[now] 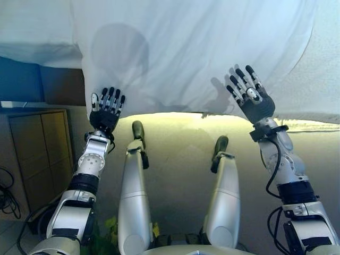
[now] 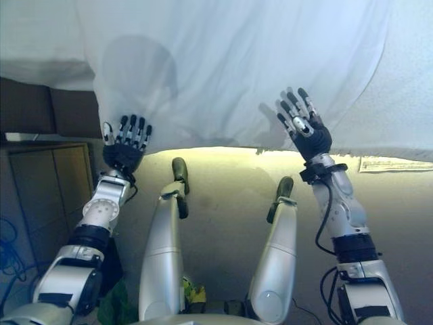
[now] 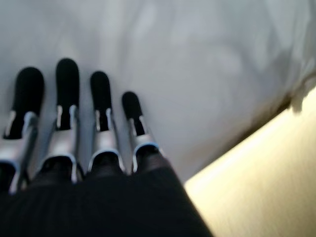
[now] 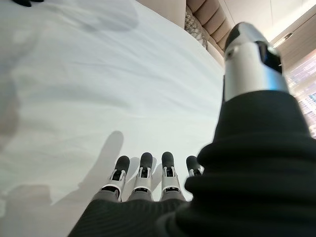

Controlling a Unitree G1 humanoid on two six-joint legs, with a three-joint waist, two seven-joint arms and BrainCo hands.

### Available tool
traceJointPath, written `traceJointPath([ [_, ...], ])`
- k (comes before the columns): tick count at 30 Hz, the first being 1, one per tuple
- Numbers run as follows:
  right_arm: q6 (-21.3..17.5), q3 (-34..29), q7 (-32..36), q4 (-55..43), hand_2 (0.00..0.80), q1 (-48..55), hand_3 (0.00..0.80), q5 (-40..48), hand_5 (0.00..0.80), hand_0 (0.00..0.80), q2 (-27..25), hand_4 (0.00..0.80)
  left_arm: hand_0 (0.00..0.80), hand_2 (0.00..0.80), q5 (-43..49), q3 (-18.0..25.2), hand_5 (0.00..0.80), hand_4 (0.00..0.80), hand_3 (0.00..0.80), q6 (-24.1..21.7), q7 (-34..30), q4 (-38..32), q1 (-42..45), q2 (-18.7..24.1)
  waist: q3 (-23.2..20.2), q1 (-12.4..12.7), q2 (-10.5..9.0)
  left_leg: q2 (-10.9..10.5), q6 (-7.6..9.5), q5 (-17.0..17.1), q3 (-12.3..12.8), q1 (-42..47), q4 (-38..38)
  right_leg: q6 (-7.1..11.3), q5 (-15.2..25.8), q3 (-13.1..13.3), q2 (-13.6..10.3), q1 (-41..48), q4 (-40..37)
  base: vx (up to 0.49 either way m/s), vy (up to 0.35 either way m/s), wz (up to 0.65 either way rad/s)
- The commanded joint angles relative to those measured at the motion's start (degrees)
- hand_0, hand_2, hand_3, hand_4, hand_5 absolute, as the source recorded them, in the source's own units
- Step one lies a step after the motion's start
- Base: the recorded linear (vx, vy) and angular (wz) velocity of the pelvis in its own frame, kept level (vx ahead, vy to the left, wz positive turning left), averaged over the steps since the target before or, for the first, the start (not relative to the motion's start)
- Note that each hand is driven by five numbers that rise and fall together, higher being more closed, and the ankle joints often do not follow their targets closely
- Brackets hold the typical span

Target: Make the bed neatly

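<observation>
A white sheet [image 1: 202, 53] covers the bed and fills the upper part of both eye views, its near edge hanging just over the side of the mattress, where a pale lit strip [image 1: 175, 118] shows beneath it. The cloth lies mostly flat, with soft creases fanning toward the far right, so the job looks well along, with smoothing rather than spreading left to do. At the left, beyond the sheet's corner, a dark panel [image 1: 32, 82] and a wooden cabinet [image 1: 40, 149] stand beside the bed. The left hand [image 1: 105, 111] sits at the sheet's near left corner, fingers [image 3: 101, 98] straight and side by side, tips on or just above the cloth and holding nothing; that flat posture suits pressing or sweeping the edge down. The right hand [image 2: 304, 128] is raised over the near edge farther right, fingers spread and straight, also empty; its shadow falling apart from it on the cloth suggests it hovers rather than touches. In the right wrist view a padded headboard [image 4: 207, 19] shows at the far end.
</observation>
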Motion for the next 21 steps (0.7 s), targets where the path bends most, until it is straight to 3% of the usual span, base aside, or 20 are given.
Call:
traceJointPath([
  [1, -0.4, -4.6, 0.7, -6.0, 0.000, -0.5, 0.000, -0.5, 0.000, 0.000, -3.3, 0.000, 0.000, 0.000, -0.1, 3.8, 0.000, 0.000, 0.000, -2.6, 1.1, 3.4, 1.2, -0.7, 0.6, -0.3, 1.62, 1.3, 0.05, -4.6, -1.8, 1.2, 4.2, -3.07, 13.9, 1.4, -0.2, -3.7, -6.2, 0.002, 0.085, -0.04],
  [8, 0.1, -5.2, -1.5, -7.2, 0.000, -2.4, 0.000, -0.6, 0.000, 0.000, -4.4, 0.000, 0.000, 0.000, 8.3, 1.8, 0.000, 0.000, 0.000, -4.9, 2.7, 8.3, 1.4, -2.9, 0.6, -0.5, 1.16, 2.2, 0.06, -3.6, -1.4, -1.4, 4.1, -3.34, 13.2, 1.1, -0.1, -6.4, -4.7, -0.006, 0.024, -0.03],
  [15, -0.6, -6.4, -2.0, -7.6, 0.000, -2.2, 0.000, 0.0, 0.000, 0.000, -2.5, 0.000, 0.000, 0.000, 13.3, 4.5, 0.000, 0.000, 0.000, -7.4, 11.3, 13.2, -1.4, -1.6, 0.6, -0.5, -0.14, 3.1, 0.18, -2.9, -1.5, -1.6, 3.4, -3.36, 13.0, 0.0, 0.3, -6.3, -4.9, -0.021, -0.074, -0.05],
  [21, -0.3, -7.3, -2.1, -9.3, 0.000, -0.2, 0.000, 0.7, 0.000, 0.000, -0.8, 0.000, 0.000, 0.000, 13.9, 8.3, 0.000, 0.000, 0.000, -9.8, 16.3, 14.8, -0.7, 0.9, 0.6, -0.5, -0.03, 4.3, -0.43, -1.9, -1.5, 5.0, -0.1, -3.04, 12.6, -1.1, 0.3, -0.5, -7.4, 0.001, -0.122, -0.05],
])
